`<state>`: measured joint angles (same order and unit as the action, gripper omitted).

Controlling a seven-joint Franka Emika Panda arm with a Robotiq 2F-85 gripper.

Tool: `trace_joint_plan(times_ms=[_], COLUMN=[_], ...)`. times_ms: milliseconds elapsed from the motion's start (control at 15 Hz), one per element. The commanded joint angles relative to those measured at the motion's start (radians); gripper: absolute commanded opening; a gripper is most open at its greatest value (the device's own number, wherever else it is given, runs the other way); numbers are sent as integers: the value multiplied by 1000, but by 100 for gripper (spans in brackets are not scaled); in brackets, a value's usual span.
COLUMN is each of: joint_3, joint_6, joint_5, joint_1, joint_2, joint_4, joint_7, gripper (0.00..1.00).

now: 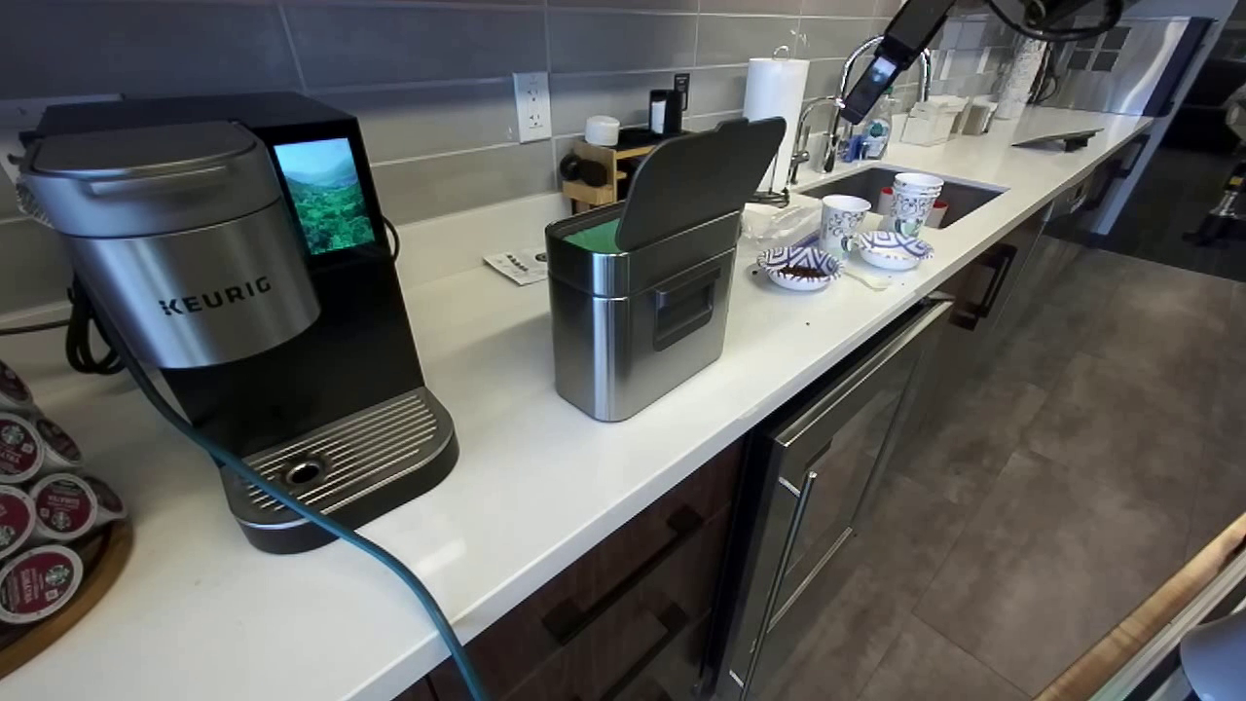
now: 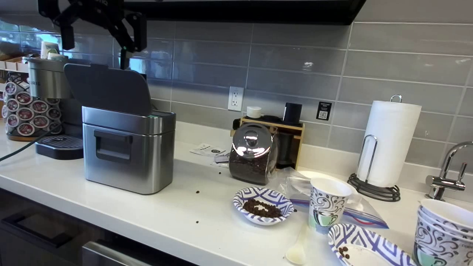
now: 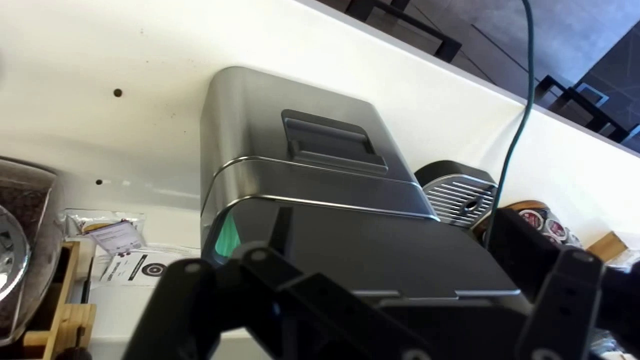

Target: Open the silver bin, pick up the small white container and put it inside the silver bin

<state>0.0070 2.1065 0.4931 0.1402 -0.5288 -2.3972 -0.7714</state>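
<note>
Both fingers of the gripper point(image 2: 97, 50) stood wide apart, clamped on nothing, over the silver bin point(image 2: 133, 168); whether a tip touched the raised lid point(image 2: 107, 87) couldn't be told. The bin's long side ran roughly along the front edge of the counter point(image 2: 162, 210). Past its short end, toward the sink point(image 1: 973, 192), a small white container point(image 2: 254, 112), probably the one meant, sat atop a wooden rack point(image 2: 300, 142). With the lid up, the coming move likely called for travel that way, clear of it.
</note>
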Motion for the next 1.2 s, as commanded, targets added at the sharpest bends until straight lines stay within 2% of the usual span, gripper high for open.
trace_joint_plan(times_ms=[0,200,600,1133], joint_3=[-16,-25,-53,-55], joint_6=[134,229,335,293], joint_5=[-21,-5,21,-11], joint_1=[40,73,140,147], joint_2=[-10,3,33,30], joint_4=[-54,-75,-90,-65], joint_7=[-46,-71,-84,-48], gripper=[100,100,100,100])
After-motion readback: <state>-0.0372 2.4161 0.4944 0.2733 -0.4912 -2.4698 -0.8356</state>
